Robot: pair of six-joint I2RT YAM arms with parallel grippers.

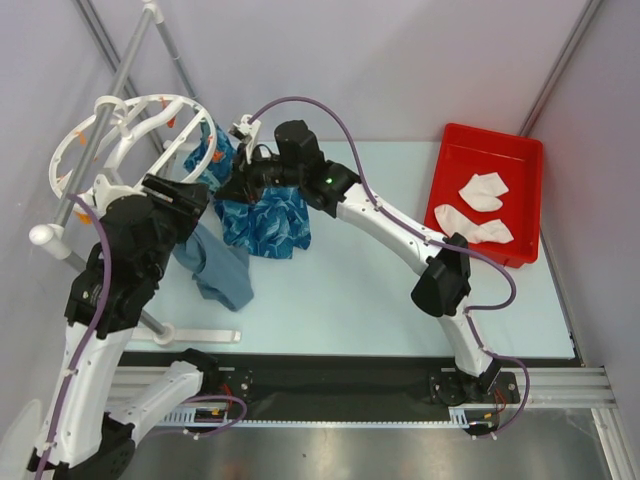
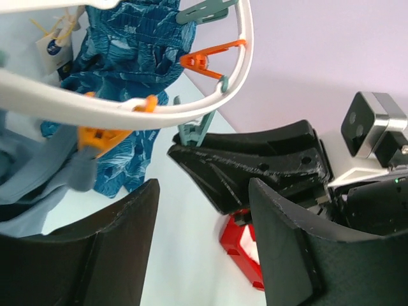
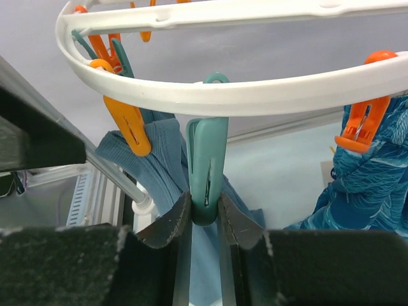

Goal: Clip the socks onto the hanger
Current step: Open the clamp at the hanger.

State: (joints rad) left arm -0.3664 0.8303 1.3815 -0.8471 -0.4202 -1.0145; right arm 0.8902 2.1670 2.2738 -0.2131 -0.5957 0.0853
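The white round hanger (image 1: 120, 125) hangs at the back left, with orange and teal clips round its rim. Two white socks (image 1: 483, 190) lie in the red tray (image 1: 450, 165) at the right, far from both grippers. My right gripper (image 3: 205, 220) is under the hanger rim (image 3: 255, 95), shut on the lower end of a teal clip (image 3: 206, 159); in the top view it (image 1: 235, 185) sits between the hanging cloths. My left gripper (image 2: 204, 191) is open and empty just below the rim (image 2: 127, 108), next to the right gripper's fingers (image 2: 255, 159).
A blue patterned cloth (image 1: 268, 220) and a grey-blue garment (image 1: 215, 265) hang from orange clips (image 3: 127, 124) on the hanger. Grey metal rack poles (image 1: 110, 95) stand at the left, with a foot on the table (image 1: 195, 333). Walls close the back and sides.
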